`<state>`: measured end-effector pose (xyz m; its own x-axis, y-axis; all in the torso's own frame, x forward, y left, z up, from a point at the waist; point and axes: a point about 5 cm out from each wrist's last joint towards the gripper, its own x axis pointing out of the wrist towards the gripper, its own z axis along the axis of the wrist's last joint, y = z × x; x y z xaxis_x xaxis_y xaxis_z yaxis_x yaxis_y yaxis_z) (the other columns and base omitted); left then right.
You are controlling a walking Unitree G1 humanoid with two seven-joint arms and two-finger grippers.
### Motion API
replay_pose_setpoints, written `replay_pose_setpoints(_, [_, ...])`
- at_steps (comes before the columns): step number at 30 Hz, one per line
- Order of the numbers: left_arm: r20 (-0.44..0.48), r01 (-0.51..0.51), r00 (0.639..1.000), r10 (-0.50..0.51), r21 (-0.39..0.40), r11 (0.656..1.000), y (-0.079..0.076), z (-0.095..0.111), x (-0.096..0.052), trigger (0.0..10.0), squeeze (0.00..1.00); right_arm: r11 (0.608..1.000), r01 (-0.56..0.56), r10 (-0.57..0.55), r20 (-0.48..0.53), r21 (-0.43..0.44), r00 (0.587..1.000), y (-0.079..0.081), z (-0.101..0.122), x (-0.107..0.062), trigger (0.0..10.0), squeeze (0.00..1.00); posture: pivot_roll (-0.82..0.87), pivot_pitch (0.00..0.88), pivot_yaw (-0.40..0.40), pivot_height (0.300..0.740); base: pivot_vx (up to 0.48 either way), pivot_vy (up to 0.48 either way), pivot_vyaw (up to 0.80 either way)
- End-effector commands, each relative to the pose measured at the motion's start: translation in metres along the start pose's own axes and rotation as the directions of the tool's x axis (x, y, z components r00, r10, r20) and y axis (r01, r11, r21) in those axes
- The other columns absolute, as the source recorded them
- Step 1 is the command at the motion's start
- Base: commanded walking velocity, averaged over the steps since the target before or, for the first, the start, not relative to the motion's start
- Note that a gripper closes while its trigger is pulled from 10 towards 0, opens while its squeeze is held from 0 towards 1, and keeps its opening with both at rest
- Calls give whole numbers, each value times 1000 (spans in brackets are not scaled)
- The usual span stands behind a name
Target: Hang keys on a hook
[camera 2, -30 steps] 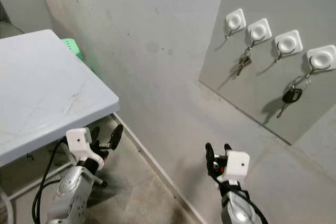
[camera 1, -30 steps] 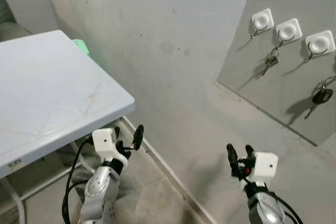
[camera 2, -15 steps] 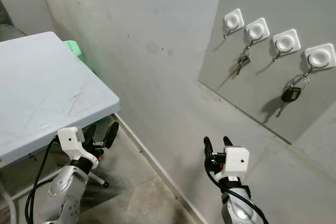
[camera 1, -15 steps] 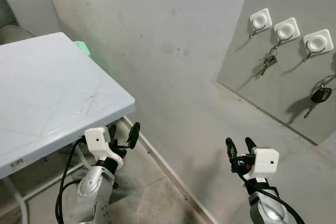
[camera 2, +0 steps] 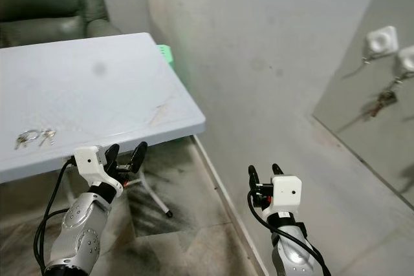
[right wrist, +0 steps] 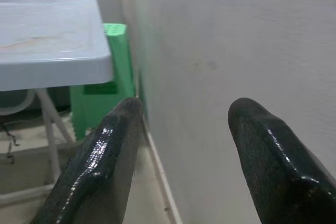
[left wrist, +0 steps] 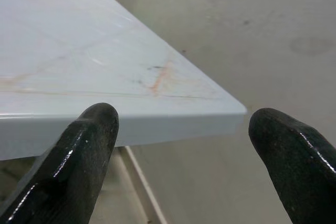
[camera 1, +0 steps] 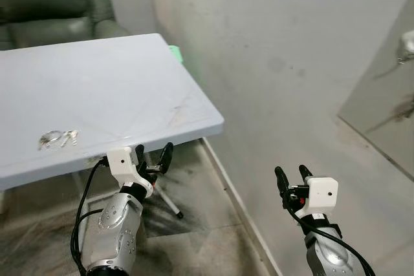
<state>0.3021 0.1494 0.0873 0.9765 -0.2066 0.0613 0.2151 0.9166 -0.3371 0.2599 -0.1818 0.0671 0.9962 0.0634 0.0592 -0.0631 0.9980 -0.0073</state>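
Head camera: a small bunch of silver keys (camera 2: 33, 138) lies on the pale blue-grey plastic table (camera 2: 103, 88), toward its left side, well apart from both arms. The left gripper (camera 1: 154, 160) is just beside the table's front edge, fingers spread and empty. The right gripper (camera 1: 290, 178) is raised near the grey wall, released, holding nothing. White square hooks (camera 2: 381, 38) sit on a grey panel at far right.

Left wrist: the table's corner shows between parted fingers (left wrist: 86, 145).

Right wrist: a green plastic stool (right wrist: 107, 82) stands beyond the spread fingers (right wrist: 113, 145).
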Motion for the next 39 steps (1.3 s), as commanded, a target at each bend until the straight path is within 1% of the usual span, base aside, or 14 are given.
replay_pose_setpoints(1, [1, 6, 1000, -6, 18, 1000, -2, 2, 4, 10000, 0, 1000, -2, 2, 3, -15, 1000, -2, 3, 3, 10000, 0, -20, 0, -39, 740, 0, 0, 800])
replay_pose_setpoints(13, [16, 13, 1000, -14, 28, 1000, -5, 2, 6, 10000, 0, 1000, -26, 26, 1, -15, 1000, -1, 4, 8, 10000, 0, -9, 0, -51, 740, 0, 0, 800])
replay_pose_setpoints(19, [6, 12, 1000, -12, 28, 1000, -5, 0, 6, 10000, 0, 999, -35, 35, 1, -15, 999, 0, 4, 9, 10000, 0, -5, 0, -55, 740, 0, 0, 800])
replay_pose_setpoints(22, [9, 16, 1000, -16, 29, 999, -6, 0, 7, 10000, 0, 999, -39, 39, 1, -15, 999, 0, 4, 9, 10000, 0, -5, 0, -57, 740, 0, 464, 800])
replay_pose_setpoints(26, [9, 8, 1000, -8, 32, 999, -7, 0, 7, 10000, 0, 999, -41, 41, 0, -15, 999, 0, 4, 9, 10000, 0, -7, 0, -57, 740, 0, 0, 800])
replay_pose_setpoints(29, [3, -4, 1000, 4, 17, 1000, -7, -1, 8, 10000, 0, 999, -41, 41, 0, -16, 999, -1, 4, 9, 10000, 0, -8, 0, -58, 740, 0, 0, 800])
replay_pose_setpoints(31, [-5, -5, 1000, 5, 36, 999, -7, -2, 8, 10000, 0, 999, -41, 41, 0, -17, 999, -1, 4, 9, 10000, 0, -8, 0, -58, 740, 0, 0, 800])
replay_pose_setpoints(37, [-15, -10, 1000, 11, 44, 999, -7, -3, 10, 10000, 0, 999, -39, 39, 4, -18, 999, -2, 5, 10, 10000, 0, -11, 0, -59, 740, 0, 0, 800])
replay_pose_setpoints(39, [-14, -8, 1000, 8, 50, 999, -7, -3, 10, 10000, 0, 999, -30, 29, 10, 28, 1000, -3, 5, 11, 10000, 0, -9, 0, -60, 740, 0, 0, 0])
